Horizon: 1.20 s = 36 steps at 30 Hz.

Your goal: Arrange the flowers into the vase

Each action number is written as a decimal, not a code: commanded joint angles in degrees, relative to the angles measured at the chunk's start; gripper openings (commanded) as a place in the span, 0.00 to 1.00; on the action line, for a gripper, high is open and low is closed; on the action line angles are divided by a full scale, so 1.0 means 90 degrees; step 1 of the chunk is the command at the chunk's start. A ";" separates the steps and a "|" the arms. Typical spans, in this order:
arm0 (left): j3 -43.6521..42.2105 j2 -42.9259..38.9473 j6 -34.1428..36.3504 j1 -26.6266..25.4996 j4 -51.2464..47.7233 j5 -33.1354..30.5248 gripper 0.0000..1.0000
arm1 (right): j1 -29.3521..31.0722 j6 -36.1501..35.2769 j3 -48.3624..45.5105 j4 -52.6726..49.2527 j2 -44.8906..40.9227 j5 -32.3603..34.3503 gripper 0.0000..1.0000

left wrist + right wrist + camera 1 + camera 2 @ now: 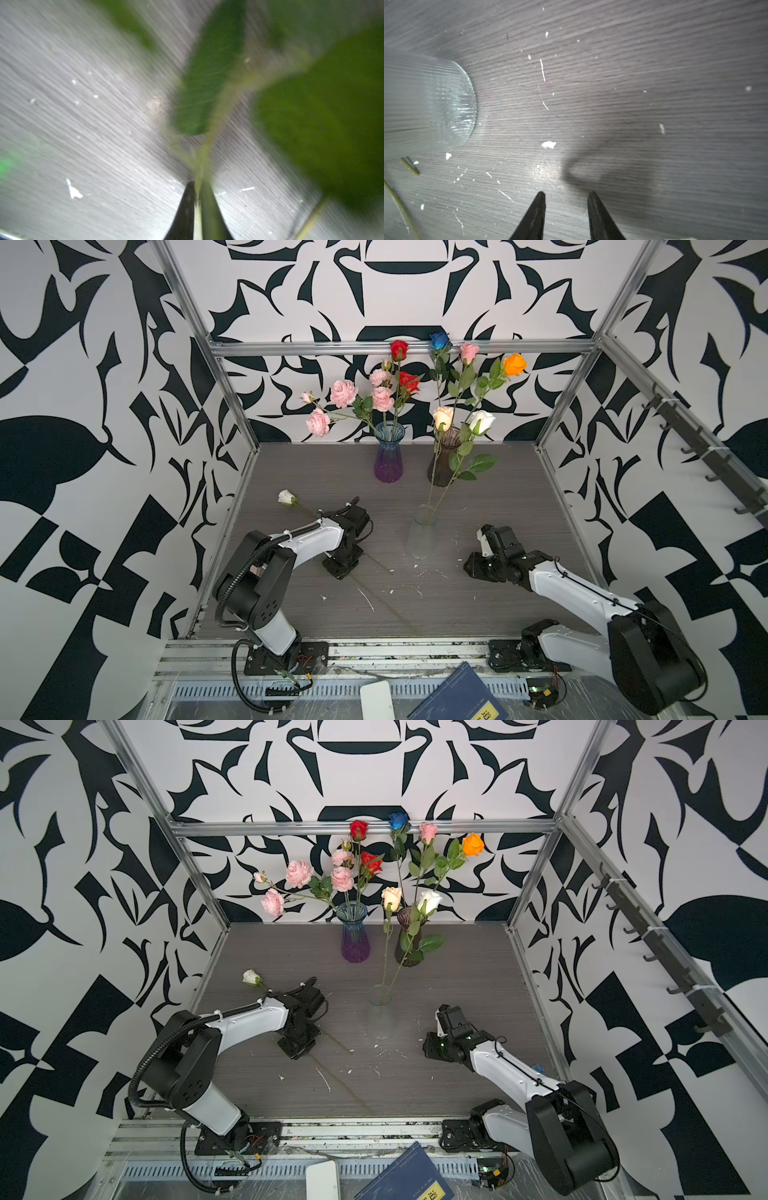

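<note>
Left of the clear vase (420,545), low over the grey table (498,489), my left pincer (340,569) is pressed together on a green stem (207,145) in front of the lying white rose's. The left wrist view is smeared, yet the stem shows coming straight out from between the tips, with leaves (207,83) fanned beyond them. The lying white rose's bloom sits farther left of the clear vase and a little behind it. I cannot tell whether it rests on the table or hangs just off it. The stem's cut end (380,565) lies in front of the clear vase. Right of the clear vase, my right pincer (566,194) hangs close above the table with its tips spread and nothing between them. The vase's ribbed base is near but apart. White flecks (549,144) lie scattered on the table around that base. In the clear vase stand a cream rose (443,418) and a standing white rose (482,421). Behind the clear vase, to its left, a blue-purple vase (388,462) holds the pink spray (344,393) and red roses (399,349). Just behind the clear vase, a dark vase (441,466) holds a blue rose (439,339), a pink rose (469,351) and an orange rose (515,364).
</note>
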 commanded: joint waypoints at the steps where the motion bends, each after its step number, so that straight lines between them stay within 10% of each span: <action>1: -0.0028 -0.0263 -0.0013 -0.0021 -0.0140 -0.0126 0.10 | 0.0042 -0.0050 0.0026 -0.0072 -0.0097 0.0074 0.38; 17: 0.0492 -0.3103 0.0701 -0.0013 0.0242 -0.1444 0.24 | 0.0041 -0.0040 0.0017 -0.0071 -0.0128 0.0108 0.38; 22: 0.0456 -0.3605 0.1923 -0.0021 0.1632 -0.1021 0.20 | 0.0042 -0.0030 0.0017 -0.0081 -0.0133 0.0136 0.38; 36: -0.0462 -0.3778 0.1535 0.0078 0.1351 -0.0797 0.29 | 0.0042 -0.0001 -0.0035 -0.0083 -0.0277 0.0185 0.38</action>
